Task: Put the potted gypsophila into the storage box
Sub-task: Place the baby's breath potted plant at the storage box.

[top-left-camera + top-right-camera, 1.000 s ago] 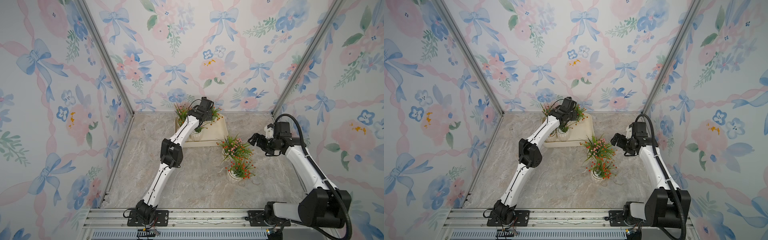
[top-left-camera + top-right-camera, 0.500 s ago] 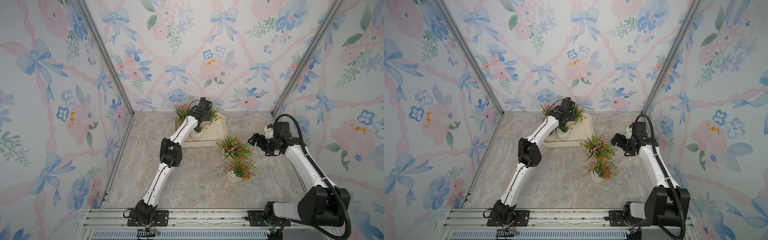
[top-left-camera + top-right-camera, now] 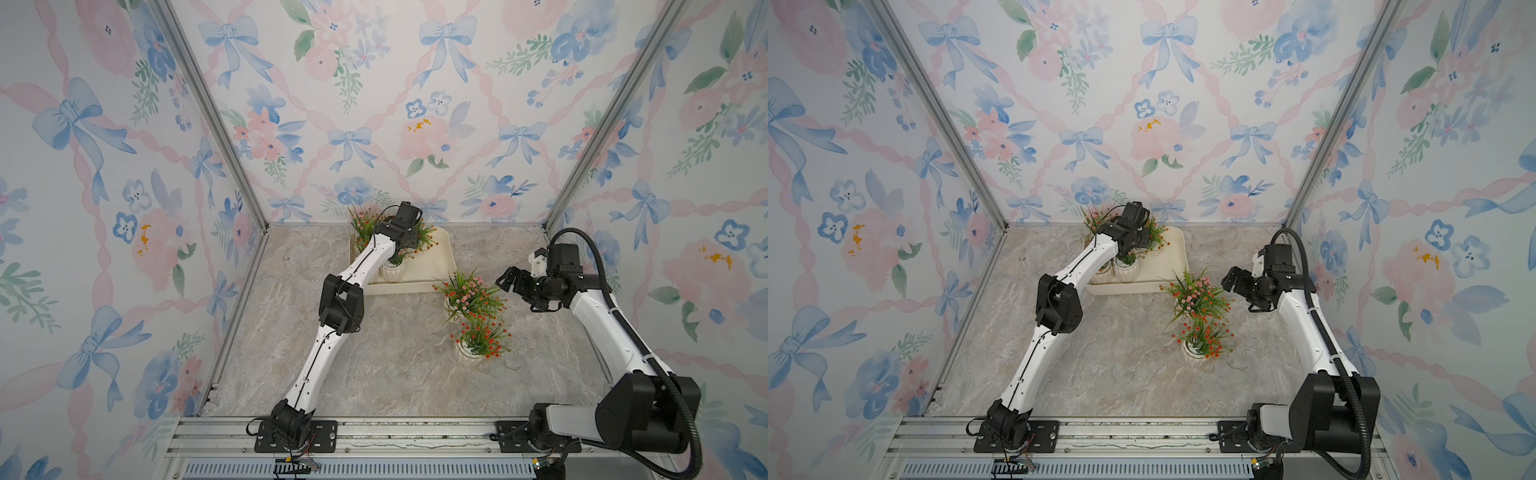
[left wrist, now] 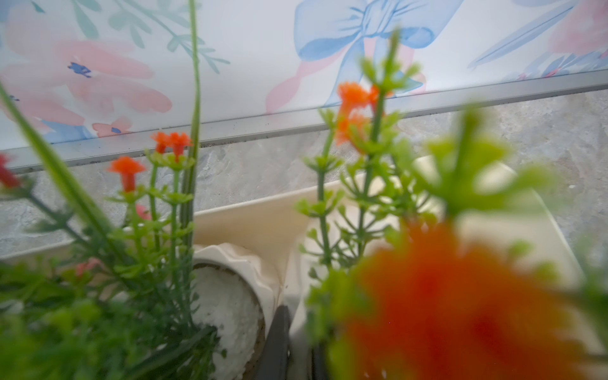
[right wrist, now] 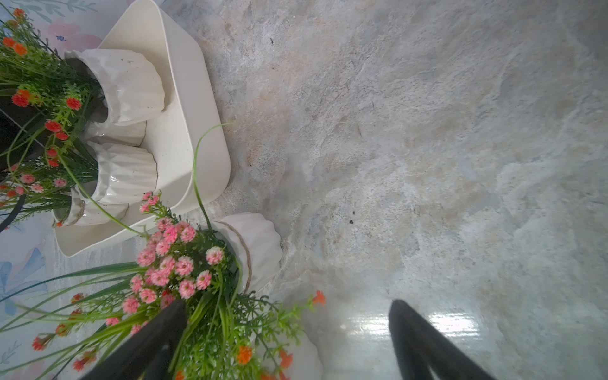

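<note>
Little has moved. My left tool (image 4: 297, 343) pinches a pot (image 5: 131, 85) in the storage box (image 3: 415, 288) — the pink pot (image 5: 260, 243) sits just beside my wide right tool (image 5: 288, 307), a little right of the tabletop's middle.

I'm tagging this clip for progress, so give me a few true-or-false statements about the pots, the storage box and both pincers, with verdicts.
1. The pink-flowered pot and the red-flowered pot stand on the table, outside the storage box. True.
2. The right pincer is shut on the pink-flowered pot. False: it is open beside that pot's sprigs and holds nothing.
3. The left pincer is down in the storage box, among pots. True.
4. The storage box is empty. False: several potted plants stand in it.
</note>
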{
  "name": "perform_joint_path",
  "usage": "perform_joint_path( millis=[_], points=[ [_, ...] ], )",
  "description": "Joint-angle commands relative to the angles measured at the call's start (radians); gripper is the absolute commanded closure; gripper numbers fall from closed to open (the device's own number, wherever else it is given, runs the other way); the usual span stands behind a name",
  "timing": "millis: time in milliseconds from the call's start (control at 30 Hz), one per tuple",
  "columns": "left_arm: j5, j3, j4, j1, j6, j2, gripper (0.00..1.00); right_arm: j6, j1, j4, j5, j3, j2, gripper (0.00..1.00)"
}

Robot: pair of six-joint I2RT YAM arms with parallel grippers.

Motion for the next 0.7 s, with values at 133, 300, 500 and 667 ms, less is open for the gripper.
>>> perform_joint_path(
  millis=[133,300,500,667],
  points=[
    [-0.059,0.049,0.077,0.015,-0.027,0.027,0.98,-0.006,-0.009,-0.006,-0.004,0.003,0.025,0.03],
    [-0.052,0.049,0.108,0.023,-0.048,0.040,0.96,-0.008,-0.009,-0.010,-0.001,0.003,0.026,0.03],
    [-0.051,0.048,0.111,0.032,-0.055,0.042,0.82,-0.009,-0.009,-0.007,0.003,0.003,0.028,0.03],
    [-0.053,0.046,0.111,0.032,-0.052,0.042,0.70,-0.008,-0.009,-0.007,0.003,0.003,0.034,0.03]
  ],
)
